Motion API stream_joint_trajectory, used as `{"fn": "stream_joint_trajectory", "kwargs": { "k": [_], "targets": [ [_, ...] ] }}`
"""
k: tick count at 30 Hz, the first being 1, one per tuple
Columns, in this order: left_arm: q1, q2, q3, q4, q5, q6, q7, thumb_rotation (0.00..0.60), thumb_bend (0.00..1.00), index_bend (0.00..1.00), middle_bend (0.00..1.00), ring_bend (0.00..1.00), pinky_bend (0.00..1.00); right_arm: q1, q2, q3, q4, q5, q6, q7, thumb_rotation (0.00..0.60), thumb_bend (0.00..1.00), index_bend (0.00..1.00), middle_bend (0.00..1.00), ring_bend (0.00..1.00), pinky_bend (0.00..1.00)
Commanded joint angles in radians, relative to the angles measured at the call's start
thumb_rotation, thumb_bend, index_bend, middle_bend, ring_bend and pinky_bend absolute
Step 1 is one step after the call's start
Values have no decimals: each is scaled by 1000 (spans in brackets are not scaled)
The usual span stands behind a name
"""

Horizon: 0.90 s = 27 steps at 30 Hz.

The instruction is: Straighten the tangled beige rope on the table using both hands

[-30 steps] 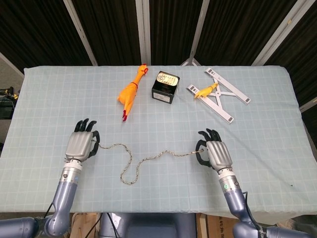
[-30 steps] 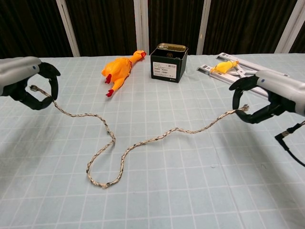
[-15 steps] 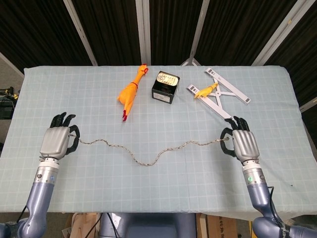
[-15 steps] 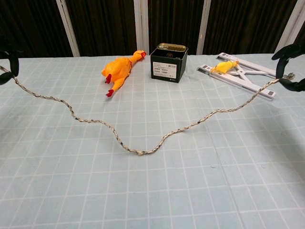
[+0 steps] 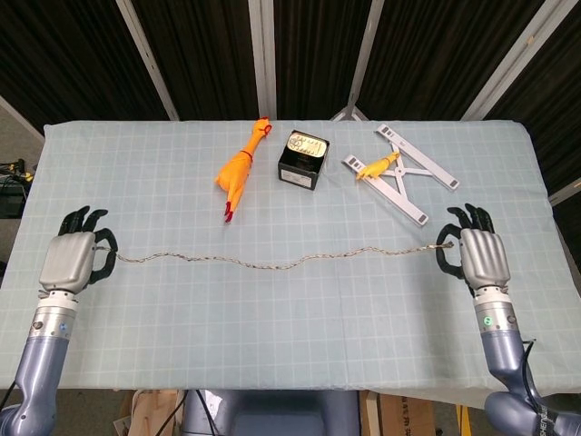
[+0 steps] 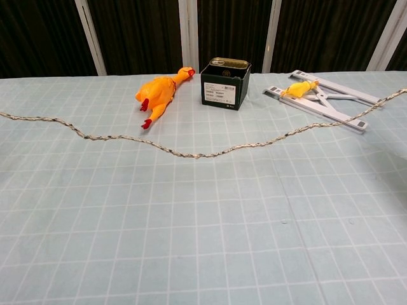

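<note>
The beige rope point(image 5: 272, 262) stretches nearly straight across the table, sagging a little in the middle. In the chest view the rope point(image 6: 197, 154) runs from the left edge to the right edge and both hands are out of frame. My left hand point(image 5: 73, 259) pinches the rope's left end near the table's left side. My right hand point(image 5: 478, 257) pinches the right end near the table's right side. Both ends are lifted slightly off the cloth.
A rubber chicken point(image 5: 238, 169) lies behind the rope's middle, beside a black box point(image 5: 303, 159). A white folding stand point(image 5: 404, 179) with a small yellow toy point(image 5: 376, 167) sits at the back right. The table point(image 5: 290, 327) wears a pale checked cloth.
Both hands have moved apart toward the table's sides, pulling the rope out. The loop and deep sag have drawn into an almost straight line.
</note>
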Motion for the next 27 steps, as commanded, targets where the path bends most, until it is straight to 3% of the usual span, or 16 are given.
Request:
{"fn": "stream_joint_trajectory", "kwargs": {
  "k": [1, 27],
  "targets": [
    [8, 9, 6, 13, 1, -6, -17, 600, 626, 608, 121, 0, 0, -8, 8, -5, 15, 1, -3, 15, 600, 494, 621, 196, 0, 0],
    [33, -59, 66, 107, 14, -24, -28, 600, 625, 609, 123, 0, 0, -49, -12, -53, 145, 9, -43, 105, 600, 494, 621, 196, 0, 0]
  ]
}}
